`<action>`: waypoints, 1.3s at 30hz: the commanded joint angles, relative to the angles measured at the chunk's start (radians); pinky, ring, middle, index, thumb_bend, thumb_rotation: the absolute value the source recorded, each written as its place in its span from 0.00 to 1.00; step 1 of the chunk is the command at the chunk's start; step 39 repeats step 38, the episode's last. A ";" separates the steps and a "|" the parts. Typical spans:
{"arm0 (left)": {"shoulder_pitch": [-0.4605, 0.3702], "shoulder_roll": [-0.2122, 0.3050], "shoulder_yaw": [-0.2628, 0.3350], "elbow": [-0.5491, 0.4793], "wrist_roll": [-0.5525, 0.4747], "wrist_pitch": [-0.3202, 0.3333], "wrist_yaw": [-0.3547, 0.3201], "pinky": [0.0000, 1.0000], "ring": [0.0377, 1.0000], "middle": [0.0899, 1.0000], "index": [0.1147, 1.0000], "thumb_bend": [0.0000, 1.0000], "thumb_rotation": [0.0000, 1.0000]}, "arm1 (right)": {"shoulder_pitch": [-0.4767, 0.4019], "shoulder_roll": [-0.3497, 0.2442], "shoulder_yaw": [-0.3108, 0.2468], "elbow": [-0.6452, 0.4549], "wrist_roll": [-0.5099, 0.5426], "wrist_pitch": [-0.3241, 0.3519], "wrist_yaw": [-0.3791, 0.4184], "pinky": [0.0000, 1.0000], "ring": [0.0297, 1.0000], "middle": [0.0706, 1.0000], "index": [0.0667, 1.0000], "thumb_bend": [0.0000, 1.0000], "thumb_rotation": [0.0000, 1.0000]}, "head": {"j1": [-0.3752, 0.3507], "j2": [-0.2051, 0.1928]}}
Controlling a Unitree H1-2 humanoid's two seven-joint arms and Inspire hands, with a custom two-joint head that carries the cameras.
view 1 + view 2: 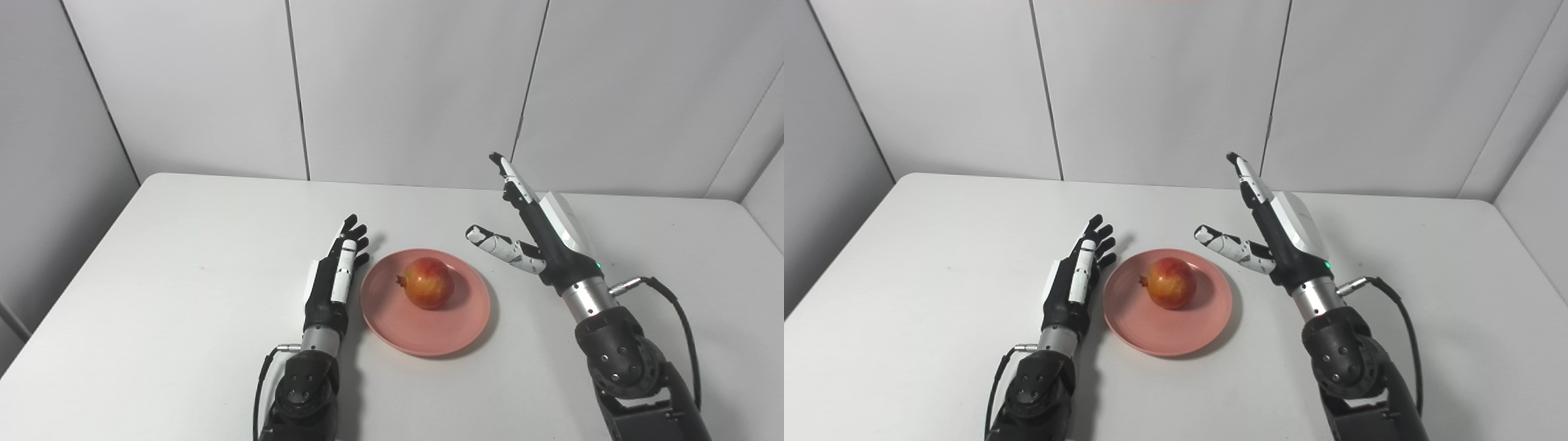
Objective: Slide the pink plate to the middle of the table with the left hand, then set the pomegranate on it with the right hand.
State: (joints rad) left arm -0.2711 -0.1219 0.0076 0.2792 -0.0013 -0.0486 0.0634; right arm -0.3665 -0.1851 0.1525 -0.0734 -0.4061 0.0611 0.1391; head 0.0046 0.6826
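A pink plate (453, 334) lies on the white table (184, 275), near its middle. A red and yellow pomegranate (428, 283) rests on the plate, its crown pointing left. My left hand (335, 275) is held on edge and open just left of the plate's rim, fingers stretched toward the back. To the right of the plate my right hand (533, 229) is raised above the table, open, fingers straight and thumb spread toward the plate. It holds nothing and is apart from the fruit.
Grey wall panels (404, 86) close off the back and both sides of the table. A black cable (680, 318) loops off the right wrist.
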 commanded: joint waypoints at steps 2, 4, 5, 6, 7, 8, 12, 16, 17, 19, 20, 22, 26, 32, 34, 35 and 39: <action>0.006 0.005 0.001 -0.002 -0.011 0.005 -0.008 0.88 0.91 0.91 0.91 0.43 1.00 | -0.001 0.023 -0.044 -0.030 0.094 0.035 0.005 0.94 0.99 1.00 1.00 0.90 1.00 | 0.001 0.000; 0.011 0.003 0.004 -0.012 -0.015 0.010 -0.008 0.88 0.91 0.92 0.91 0.43 1.00 | 0.015 0.046 -0.069 -0.027 0.160 0.027 0.002 0.96 1.00 1.00 1.00 0.87 1.00 | 0.002 0.000; 0.013 0.003 0.005 -0.017 -0.015 0.013 -0.009 0.88 0.91 0.92 0.91 0.43 1.00 | 0.024 0.058 -0.081 -0.024 0.190 0.026 0.002 0.97 1.00 1.00 1.00 0.87 1.00 | 0.003 0.000; 0.016 0.004 0.006 -0.020 -0.016 0.011 -0.011 0.89 0.91 0.92 0.91 0.43 1.00 | 0.031 0.067 -0.089 -0.020 0.209 0.025 0.000 0.97 1.00 1.00 1.00 0.86 1.00 | 0.003 0.000; 0.019 0.005 0.007 -0.023 -0.017 0.008 -0.013 0.89 0.91 0.92 0.91 0.42 1.00 | 0.038 0.077 -0.095 -0.016 0.226 0.026 -0.001 0.96 1.00 1.00 1.00 0.87 1.00 | 0.005 -0.001; 0.022 0.006 0.007 -0.026 -0.017 0.005 -0.015 0.89 0.91 0.92 0.91 0.42 1.00 | 0.044 0.087 -0.102 -0.012 0.243 0.027 -0.003 0.95 1.00 1.00 1.00 0.88 1.00 | 0.005 -0.001; 0.032 0.016 0.005 -0.036 -0.009 -0.003 -0.018 0.90 0.93 0.94 0.94 0.42 1.00 | 0.067 0.109 -0.108 0.002 0.277 0.030 -0.015 0.98 1.00 1.00 1.00 0.92 1.00 | 0.001 -0.005; 0.051 0.027 -0.003 -0.072 0.018 0.015 -0.012 0.92 0.95 0.97 0.97 0.42 1.00 | 0.094 0.124 -0.108 0.014 0.289 0.030 -0.029 1.00 1.00 1.00 1.00 0.90 1.00 | -0.015 -0.010; 0.056 0.031 -0.005 -0.085 0.020 0.025 -0.014 0.94 0.97 0.98 0.99 0.42 1.00 | 0.099 0.129 -0.109 0.014 0.290 0.029 -0.034 0.99 1.00 1.00 1.00 0.89 1.00 | -0.028 -0.012; 0.073 0.039 -0.011 -0.115 0.021 0.039 -0.021 0.97 0.98 0.99 1.00 0.41 1.00 | 0.112 0.136 -0.111 0.012 0.295 0.024 -0.043 0.99 0.99 1.00 0.99 0.88 1.00 | -0.036 -0.013; 0.079 0.042 -0.013 -0.123 0.021 0.042 -0.023 0.98 0.99 1.00 1.00 0.40 1.00 | 0.116 0.138 -0.110 0.012 0.296 0.022 -0.046 0.99 0.99 0.99 0.99 0.87 1.00 | -0.036 -0.013; 0.098 0.051 -0.024 -0.146 0.024 0.043 -0.029 0.99 1.00 1.00 1.00 0.38 1.00 | 0.130 0.148 -0.117 0.004 0.313 0.035 -0.050 0.98 0.98 0.99 0.99 0.85 1.00 | -0.036 -0.014; 0.131 0.066 -0.040 -0.182 0.029 0.034 -0.033 0.99 1.00 1.00 1.00 0.37 1.00 | 0.157 0.166 -0.137 -0.008 0.371 0.062 -0.050 0.99 0.98 1.00 1.00 0.83 1.00 | -0.033 -0.009; 0.174 0.073 -0.047 -0.225 0.030 0.018 -0.042 1.00 1.00 1.00 1.00 0.35 1.00 | 0.196 0.170 -0.158 -0.004 0.495 0.064 -0.007 1.00 1.00 1.00 1.00 0.69 1.00 | -0.034 -0.010; 0.190 0.074 -0.052 -0.248 0.028 0.032 -0.046 1.00 1.00 1.00 1.00 0.36 1.00 | 0.203 0.168 -0.159 -0.006 0.510 0.062 -0.005 1.00 1.00 1.00 1.00 0.61 1.00 | -0.033 -0.010; 0.198 0.073 -0.055 -0.256 0.024 0.033 -0.050 1.00 1.00 1.00 1.00 0.36 1.00 | 0.206 0.168 -0.160 -0.009 0.516 0.061 -0.006 1.00 1.00 1.00 1.00 0.60 1.00 | -0.033 -0.010; 0.217 0.069 -0.058 -0.272 0.023 0.030 -0.049 1.00 1.00 1.00 1.00 0.37 1.00 | 0.214 0.166 -0.159 -0.015 0.525 0.061 -0.006 1.00 1.00 1.00 1.00 0.53 1.00 | -0.037 -0.012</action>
